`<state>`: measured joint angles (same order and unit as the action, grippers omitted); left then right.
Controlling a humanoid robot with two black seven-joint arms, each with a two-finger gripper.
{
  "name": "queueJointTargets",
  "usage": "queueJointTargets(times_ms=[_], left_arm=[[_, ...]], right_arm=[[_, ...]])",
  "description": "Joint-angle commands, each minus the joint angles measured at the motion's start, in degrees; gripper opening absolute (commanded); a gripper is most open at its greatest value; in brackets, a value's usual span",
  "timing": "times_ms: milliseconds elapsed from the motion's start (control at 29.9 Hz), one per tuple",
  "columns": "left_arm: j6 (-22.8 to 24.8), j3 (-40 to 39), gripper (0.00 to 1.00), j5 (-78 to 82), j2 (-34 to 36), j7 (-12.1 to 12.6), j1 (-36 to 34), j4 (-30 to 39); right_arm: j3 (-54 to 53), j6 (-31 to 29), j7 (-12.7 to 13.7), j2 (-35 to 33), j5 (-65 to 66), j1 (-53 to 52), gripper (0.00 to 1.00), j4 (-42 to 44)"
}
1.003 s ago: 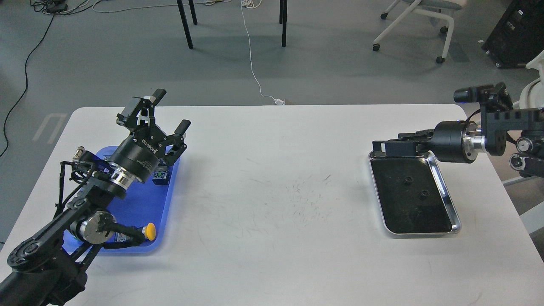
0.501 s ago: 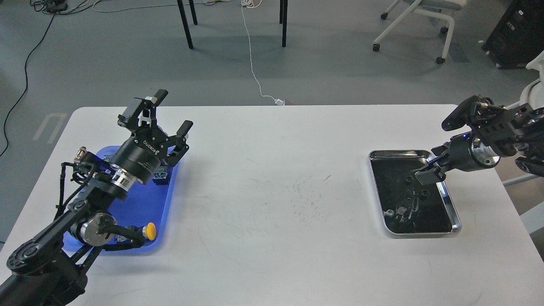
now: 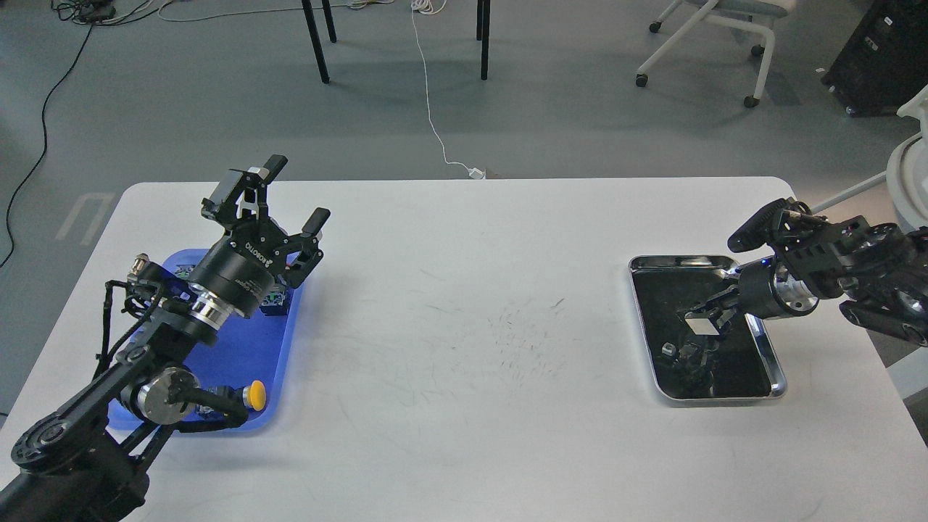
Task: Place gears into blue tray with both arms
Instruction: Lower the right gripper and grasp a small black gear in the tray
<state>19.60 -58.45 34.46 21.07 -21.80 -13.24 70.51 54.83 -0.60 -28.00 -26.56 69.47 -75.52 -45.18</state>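
The blue tray [image 3: 288, 330] lies at the table's left, largely covered by my left arm. My left gripper [image 3: 291, 193] hovers over the tray's far right corner, open and tilted upward, with nothing between its fingers. At the right, my right gripper [image 3: 702, 321] reaches down and leftward into the silver-rimmed metal tray [image 3: 776, 362]. It shows dark against the tray's black inside, so I cannot tell its fingers apart. I cannot make out the gears among the gripper and its reflections on the tray's floor.
A push-button switch with a yellow cap [image 3: 254, 394] lies near the blue tray's front edge, and another switch [image 3: 274, 300] sits under my left wrist. Chairs and cables stand on the floor beyond the table [image 3: 464, 406].
My right arm has swung from the metal tray's far edge down and inward, so its gripper is now low inside that tray. The left arm has barely shifted.
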Motion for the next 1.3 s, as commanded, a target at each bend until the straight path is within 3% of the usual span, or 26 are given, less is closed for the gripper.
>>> queueJointTargets(times_ms=[0, 334, 468, 568, 669, 802, 1003, 1270], left_arm=[[0.00, 0.00, 0.98, 0.00, 0.03, 0.00, 0.40, -0.02], [0.00, 0.00, 0.98, 0.00, -0.24, 0.00, 0.49, 0.07], [0.00, 0.00, 0.98, 0.00, -0.06, 0.00, 0.49, 0.07], [0.00, 0.00, 0.98, 0.00, -0.06, 0.00, 0.49, 0.07], [0.00, 0.00, 0.98, 0.00, -0.15, 0.00, 0.58, -0.02], [0.00, 0.00, 0.98, 0.00, -0.32, 0.00, 0.58, -0.02], [0.00, 0.00, 0.98, 0.00, -0.06, 0.00, 0.49, -0.02], [0.00, 0.00, 0.98, 0.00, -0.15, 0.09, 0.49, -0.02]], right_arm=[[-0.17, 0.42, 0.00, 0.02, -0.12, 0.72, 0.69, 1.06], [-2.36, 0.69, 0.00, 1.16, -0.12, 3.36, 0.62, 3.61], [-2.36, 0.60, 0.00, 1.34, -0.12, 3.63, 0.49, 3.87], [-2.28, 0.51, 0.00, 1.25, -0.12, 3.63, 0.45, 3.87], [-2.28, 0.51, 0.00, 1.25, -0.12, 3.63, 0.29, 3.87], [-2.28, 0.34, 0.00, 1.25, -0.12, 3.54, 0.19, 3.79], [-2.28, 0.16, 0.00, 1.16, -0.12, 3.19, 0.12, 3.17], [-2.63, 0.16, 0.00, 0.55, -1.17, -0.93, 0.12, 0.63]])
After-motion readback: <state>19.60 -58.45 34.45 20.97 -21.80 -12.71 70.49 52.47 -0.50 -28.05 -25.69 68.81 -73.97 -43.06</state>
